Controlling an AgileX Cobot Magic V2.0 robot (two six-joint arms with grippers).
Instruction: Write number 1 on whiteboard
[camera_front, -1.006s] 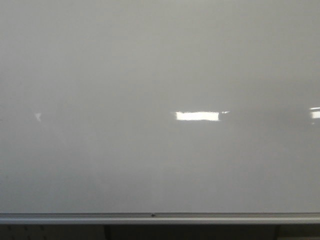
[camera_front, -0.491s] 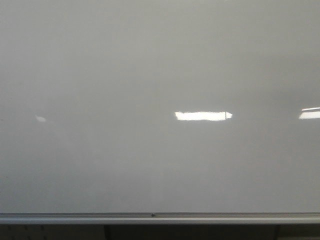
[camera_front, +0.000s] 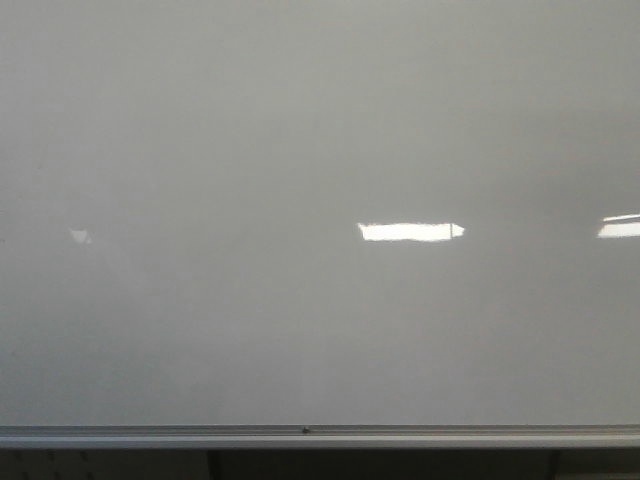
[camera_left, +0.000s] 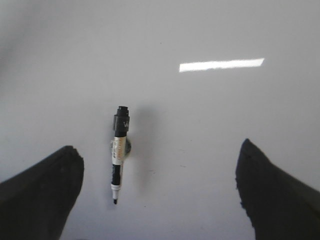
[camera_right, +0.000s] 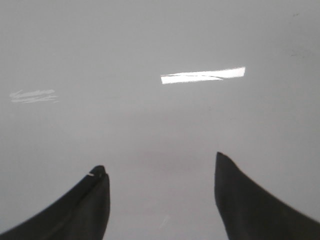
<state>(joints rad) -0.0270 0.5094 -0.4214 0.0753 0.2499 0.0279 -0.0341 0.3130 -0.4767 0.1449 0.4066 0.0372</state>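
Note:
The whiteboard (camera_front: 300, 130) fills the front view, glossy pale grey, with a silver bottom rail (camera_front: 320, 436). No number 1 shows on it in any view. In the left wrist view a black-and-white marker (camera_left: 119, 150) hangs on the whiteboard (camera_left: 200, 130), uncapped tip toward the gripper, on a small round holder. My left gripper (camera_left: 159, 167) is open and empty, the marker between the fingers, nearer one finger (camera_left: 45, 190). My right gripper (camera_right: 159, 175) is open and empty, facing the bare whiteboard (camera_right: 150, 125). Neither gripper shows in the front view.
Bright rectangular light reflections lie on the board in the front view (camera_front: 410, 231), the left wrist view (camera_left: 221, 64) and the right wrist view (camera_right: 202, 75). A faint smear (camera_right: 33, 96) marks the board. A dark space shows below the rail (camera_front: 380, 465).
The reflections on the board have shifted slightly in the front view. Nothing else visibly moved there.

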